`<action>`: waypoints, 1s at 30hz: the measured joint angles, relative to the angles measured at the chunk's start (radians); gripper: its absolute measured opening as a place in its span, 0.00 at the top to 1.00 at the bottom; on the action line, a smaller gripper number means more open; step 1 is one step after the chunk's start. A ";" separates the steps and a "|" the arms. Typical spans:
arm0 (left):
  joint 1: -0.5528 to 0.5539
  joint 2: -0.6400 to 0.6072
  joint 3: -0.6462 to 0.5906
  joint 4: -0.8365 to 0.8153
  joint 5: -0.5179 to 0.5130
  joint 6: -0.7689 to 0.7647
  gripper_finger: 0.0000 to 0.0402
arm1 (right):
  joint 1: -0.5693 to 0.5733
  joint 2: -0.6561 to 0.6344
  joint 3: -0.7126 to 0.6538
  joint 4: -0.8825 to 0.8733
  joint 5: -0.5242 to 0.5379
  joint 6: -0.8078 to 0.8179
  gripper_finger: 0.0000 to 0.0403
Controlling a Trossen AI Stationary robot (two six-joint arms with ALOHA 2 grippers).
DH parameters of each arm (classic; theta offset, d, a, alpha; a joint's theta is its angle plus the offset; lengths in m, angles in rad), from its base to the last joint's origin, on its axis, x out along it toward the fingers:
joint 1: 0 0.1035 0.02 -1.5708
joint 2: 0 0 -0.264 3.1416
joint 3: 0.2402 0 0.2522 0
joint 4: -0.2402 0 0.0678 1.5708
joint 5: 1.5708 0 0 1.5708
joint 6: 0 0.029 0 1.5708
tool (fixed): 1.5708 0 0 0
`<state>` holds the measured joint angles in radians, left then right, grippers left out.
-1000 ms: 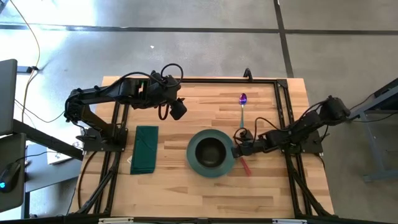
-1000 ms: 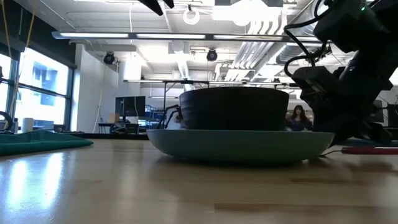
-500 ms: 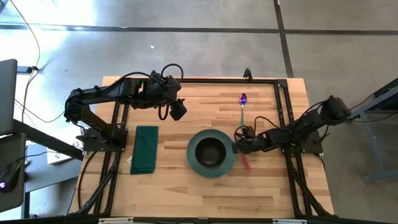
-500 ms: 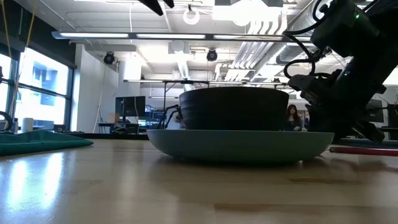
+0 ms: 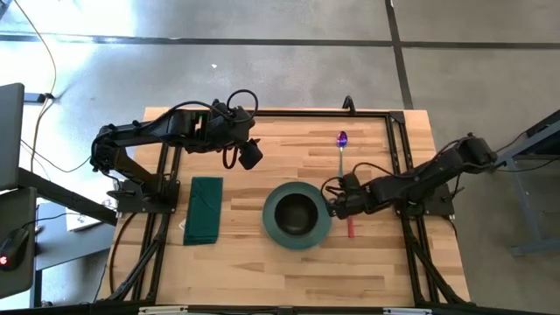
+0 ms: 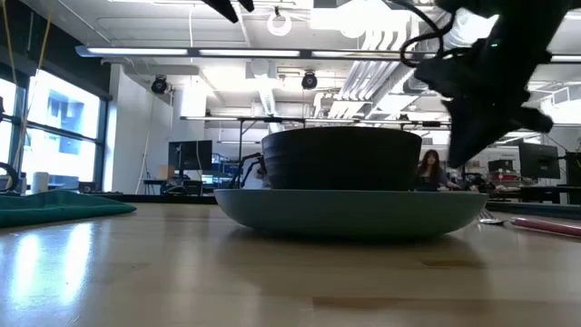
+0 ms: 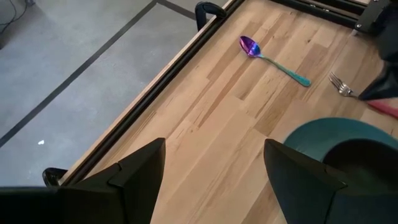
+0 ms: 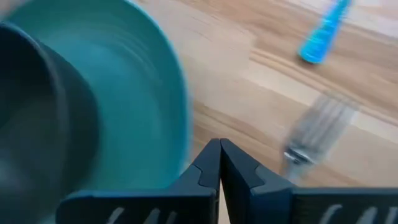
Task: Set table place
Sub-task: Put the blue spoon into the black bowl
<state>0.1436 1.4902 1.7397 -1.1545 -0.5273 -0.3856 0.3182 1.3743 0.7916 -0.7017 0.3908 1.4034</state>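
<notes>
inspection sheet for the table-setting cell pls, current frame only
Surface: light wood table with a black rail frame; no spills seen.
Job's things: dark bowl on teal plate, mid-table; folded green napkin to its left; purple-bowled spoon behind; red-handled fork right of the plate.
Clutter: nothing seen.
Grippers: left gripper raised behind the plate, open, empty. Right gripper at the plate's right rim, fingers together, off the fork.
Cables: looped on both arms; loose leads on the floor at left.
Surroundings: concrete floor; monitor at far left; a person far behind.

Dark bowl (image 5: 296,213) on teal plate (image 5: 273,229); green napkin (image 5: 204,210) well apart.
</notes>
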 joint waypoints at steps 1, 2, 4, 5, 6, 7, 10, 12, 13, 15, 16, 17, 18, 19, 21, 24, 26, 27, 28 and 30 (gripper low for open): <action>0.000 0.000 0.000 0.000 0.000 0.001 0.35 | 0.013 0.000 0.006 -0.046 -0.002 0.021 1.00; 0.000 0.000 0.000 0.000 0.001 0.005 0.35 | 0.026 0.000 0.008 -0.093 -0.003 0.052 1.00; 0.000 0.000 0.000 0.000 0.004 0.012 0.35 | 0.056 0.000 0.008 -0.208 -0.026 0.140 1.00; 0.000 0.000 0.000 0.000 0.005 0.012 0.35 | 0.073 0.000 0.003 -0.244 -0.043 0.184 1.00; 0.000 0.000 0.000 0.000 0.005 0.013 0.35 | 0.092 0.000 -0.006 -0.252 -0.059 0.221 1.00; 0.000 0.000 0.000 0.000 0.004 0.013 0.35 | 0.113 0.000 -0.015 -0.249 -0.073 0.252 1.00; 0.000 0.000 0.000 0.001 0.004 0.019 0.35 | 0.171 0.000 -0.038 -0.223 -0.083 0.330 1.00; 0.000 0.000 0.000 0.006 -0.008 0.023 0.35 | 0.196 -0.004 -0.039 -0.213 -0.080 0.372 1.00; 0.001 0.000 0.000 0.009 -0.020 0.029 0.35 | 0.204 -0.012 -0.039 -0.216 -0.075 0.386 1.00; 0.016 0.008 0.000 0.044 -0.032 0.057 0.35 | 0.212 -0.033 -0.028 -0.216 -0.052 0.395 1.00; 0.027 0.014 0.001 0.073 -0.027 0.080 0.35 | 0.213 -0.050 -0.023 -0.216 -0.036 0.395 1.00; 0.037 0.023 0.001 0.091 -0.010 0.105 0.35 | 0.213 -0.069 -0.019 -0.225 -0.011 0.392 1.00; 0.048 0.036 0.000 0.111 0.015 0.133 0.35 | 0.212 -0.088 -0.018 -0.233 0.015 0.389 1.00; 0.060 0.051 0.000 0.139 0.042 0.158 0.35 | 0.209 -0.107 -0.015 -0.248 0.039 0.387 1.00; 0.079 0.083 0.000 0.159 0.097 0.181 0.35 | 0.201 -0.149 -0.010 -0.284 0.071 0.385 1.00; 0.093 0.127 0.000 0.149 0.120 0.164 0.35 | 0.168 -0.195 -0.006 -0.334 0.084 0.373 1.00; 0.092 0.148 0.000 0.130 0.118 0.145 0.35 | 0.124 -0.216 -0.006 -0.335 0.094 0.332 1.00; 0.092 0.154 0.000 0.126 0.116 0.138 0.35 | 0.099 -0.222 -0.006 -0.333 0.100 0.303 1.00; 0.092 0.158 0.000 0.126 0.116 0.133 0.35 | 0.069 -0.225 -0.006 -0.332 0.102 0.267 1.00; 0.092 0.158 0.000 0.125 0.117 0.126 0.35 | -0.003 -0.224 -0.006 -0.322 0.102 0.175 1.00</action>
<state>0.2353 1.6485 1.7397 -1.0298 -0.4107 -0.2597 0.3152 1.1500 0.7853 -1.0232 0.4928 1.5788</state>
